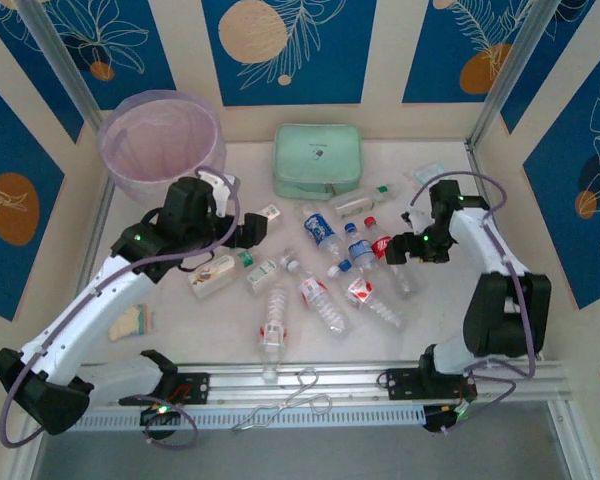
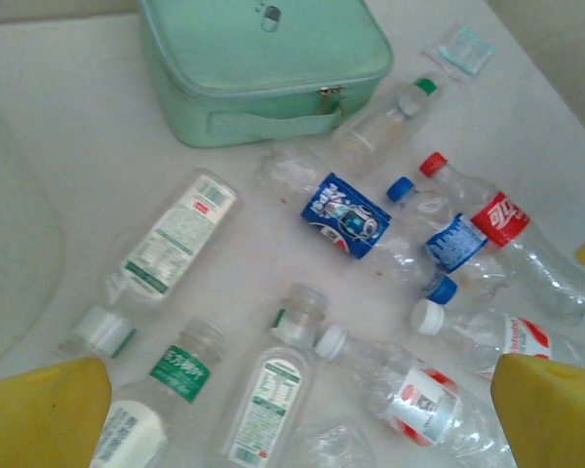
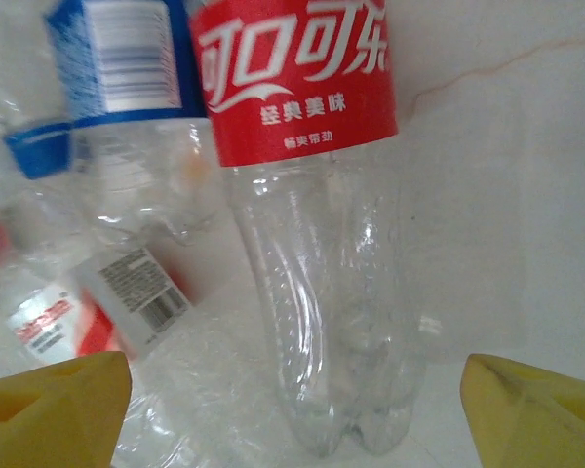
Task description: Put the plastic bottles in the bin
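Observation:
Several small clear plastic bottles (image 1: 320, 265) lie scattered across the middle of the white table. The bin (image 1: 162, 140), lined with a pale pink bag, stands at the back left. My left gripper (image 1: 255, 232) hovers open above the left of the pile. Under its spread yellow fingers (image 2: 39, 409) lies a bottle with a white and green label (image 2: 263, 409). My right gripper (image 3: 297, 409) is low over the table, open. The clear base of a red-labelled cola bottle (image 3: 312, 244) lies between its yellow fingers (image 3: 536, 405) without touching them. That bottle (image 1: 383, 246) is at the right of the pile.
A mint green zip case (image 1: 317, 160) lies at the back centre, a small clear packet (image 1: 430, 172) to its right. A loose white cable rests on the front rail. A small flat packet (image 1: 132, 320) lies beside the left arm. Walls close in three sides.

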`<state>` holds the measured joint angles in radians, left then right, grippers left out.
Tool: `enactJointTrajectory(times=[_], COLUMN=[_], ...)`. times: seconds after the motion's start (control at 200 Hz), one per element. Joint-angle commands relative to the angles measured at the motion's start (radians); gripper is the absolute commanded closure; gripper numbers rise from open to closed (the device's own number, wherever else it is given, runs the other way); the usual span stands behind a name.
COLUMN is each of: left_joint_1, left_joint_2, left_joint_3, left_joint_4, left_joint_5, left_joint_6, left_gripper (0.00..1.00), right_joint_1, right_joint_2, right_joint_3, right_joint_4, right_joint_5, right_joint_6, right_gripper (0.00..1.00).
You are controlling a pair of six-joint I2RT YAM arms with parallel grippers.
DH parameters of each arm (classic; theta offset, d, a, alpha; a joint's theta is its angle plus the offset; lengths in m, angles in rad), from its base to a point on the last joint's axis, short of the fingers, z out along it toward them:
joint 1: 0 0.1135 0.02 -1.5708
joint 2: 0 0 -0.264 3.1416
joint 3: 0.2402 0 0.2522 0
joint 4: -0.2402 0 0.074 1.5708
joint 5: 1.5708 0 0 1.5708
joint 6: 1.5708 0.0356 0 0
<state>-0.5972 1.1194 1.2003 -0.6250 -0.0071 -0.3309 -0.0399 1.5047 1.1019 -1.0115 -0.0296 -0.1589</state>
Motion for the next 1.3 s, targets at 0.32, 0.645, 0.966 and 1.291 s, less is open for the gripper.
enactJointTrajectory(times=[0.32, 0.645, 0.966, 1.291], left_joint_1=[-0.008, -0.009, -0.009, -0.119], left_joint_2=[-0.014, 0.035, 0.115, 0.226], left_joint_3=[-0.042, -0.007, 0.005, 0.077], left_joint_4=[0.055, 0.113, 0.385, 0.575], left_joint_5=[0.026, 0.019, 0.174, 0.297], left_joint_6=[-0.016, -0.138, -0.319, -0.275], left_gripper=[0.01, 0.02, 0.03, 0.01], right_joint_1=[0.022, -0.082, -0.101, 0.041], right_joint_2=[0.170, 0.007, -0.307, -0.461], right_joint_3=[-0.093, -0.010, -0.014, -0.091], right_joint_4=[0.165, 0.118, 0.213, 0.426], right_joint_5=[0.081, 0.061, -0.223, -0.613], right_joint_6=[0.028, 0.054, 0.183, 0.397], right_gripper=[0.26, 0.58, 0.60, 0.83])
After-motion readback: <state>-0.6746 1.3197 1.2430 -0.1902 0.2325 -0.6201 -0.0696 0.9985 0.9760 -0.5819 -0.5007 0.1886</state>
